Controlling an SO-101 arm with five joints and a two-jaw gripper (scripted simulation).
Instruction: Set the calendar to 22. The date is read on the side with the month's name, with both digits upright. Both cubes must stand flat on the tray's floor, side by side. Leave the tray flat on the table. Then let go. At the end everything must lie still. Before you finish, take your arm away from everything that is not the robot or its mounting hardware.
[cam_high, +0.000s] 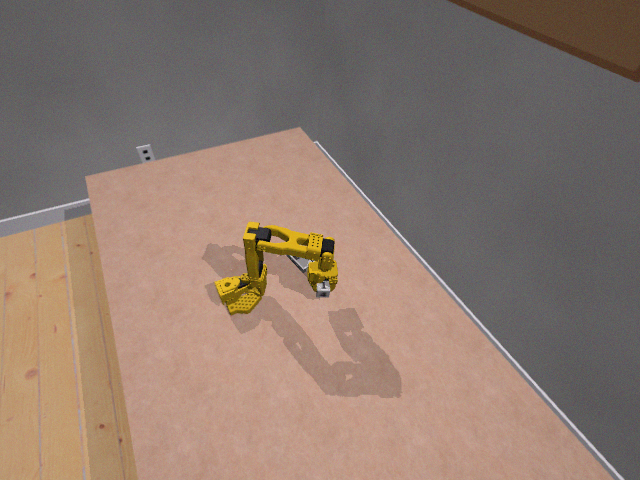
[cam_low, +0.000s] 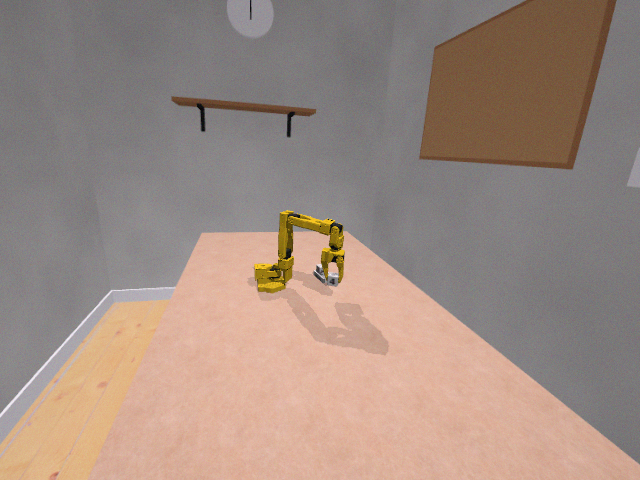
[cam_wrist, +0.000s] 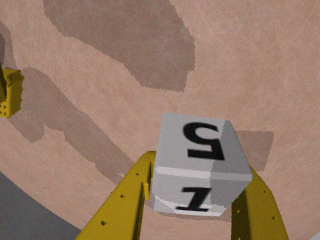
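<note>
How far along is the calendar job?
Early. Done: one cube is gripped and lifted clear of the table. In hand: the gripper is shut on that cube, with faces 5 and 1 showing in the wrist view. The tray sits behind the arm; its other cube is hidden. Left: turn a 2 to the front, seat both cubes, release.

Boxy yellow arm (cam_high: 281, 241), black joint blocks, perforated yellow base (cam_high: 238, 297).
</note>
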